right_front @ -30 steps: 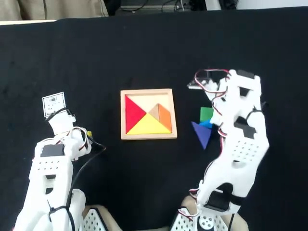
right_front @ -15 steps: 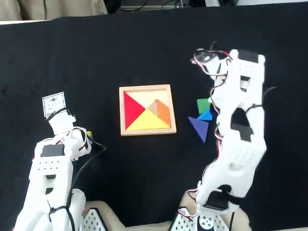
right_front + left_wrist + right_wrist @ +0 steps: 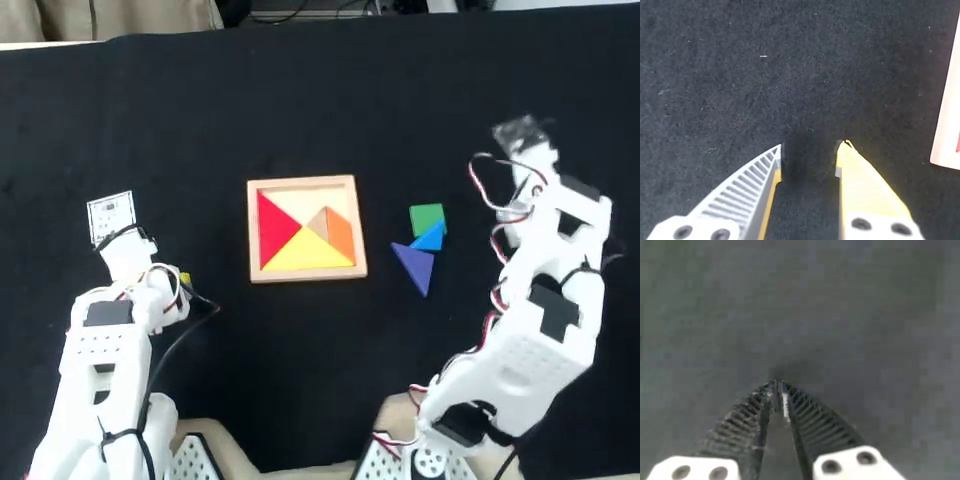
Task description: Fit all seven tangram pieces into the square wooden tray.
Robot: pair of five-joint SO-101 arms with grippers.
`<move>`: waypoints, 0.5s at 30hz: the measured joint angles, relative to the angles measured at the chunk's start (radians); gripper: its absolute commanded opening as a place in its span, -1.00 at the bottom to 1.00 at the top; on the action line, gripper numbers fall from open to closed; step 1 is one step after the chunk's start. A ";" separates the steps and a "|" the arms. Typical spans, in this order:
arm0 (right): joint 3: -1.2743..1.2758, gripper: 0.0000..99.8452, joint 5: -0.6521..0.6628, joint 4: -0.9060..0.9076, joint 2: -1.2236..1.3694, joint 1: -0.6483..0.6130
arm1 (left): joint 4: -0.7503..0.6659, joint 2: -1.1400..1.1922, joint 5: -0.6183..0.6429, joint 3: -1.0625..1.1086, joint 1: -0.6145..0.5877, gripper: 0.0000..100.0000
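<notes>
- The square wooden tray is lying mid-way across the black cloth-covered table. It is holding a red triangle, a yellow triangle, a small tan triangle and an orange piece.
- A green square, a small blue triangle and a purple triangle are lying just beside one another on the cloth, between the tray and the right arm.
- The left gripper is hanging over bare cloth near the tray's edge, its jaws spread apart and gripping nothing.
- The right gripper is hovering over bare cloth, its jaws pressed together with nothing between them.
</notes>
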 measured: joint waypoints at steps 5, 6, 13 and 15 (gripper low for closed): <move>-0.032 -0.98 -0.207 -0.087 0.003 -0.026 | 0.000 0.000 0.000 0.000 0.000 -0.62; -0.049 -0.98 -0.230 -0.092 0.006 -0.040 | 0.000 0.000 0.000 0.000 0.000 -0.62; -0.133 -0.98 -0.239 -0.117 0.140 -0.143 | 0.000 0.000 0.000 0.000 0.000 -0.62; -0.175 -0.98 -0.195 -0.077 0.203 -0.146 | 0.000 0.000 0.000 0.000 0.000 -0.62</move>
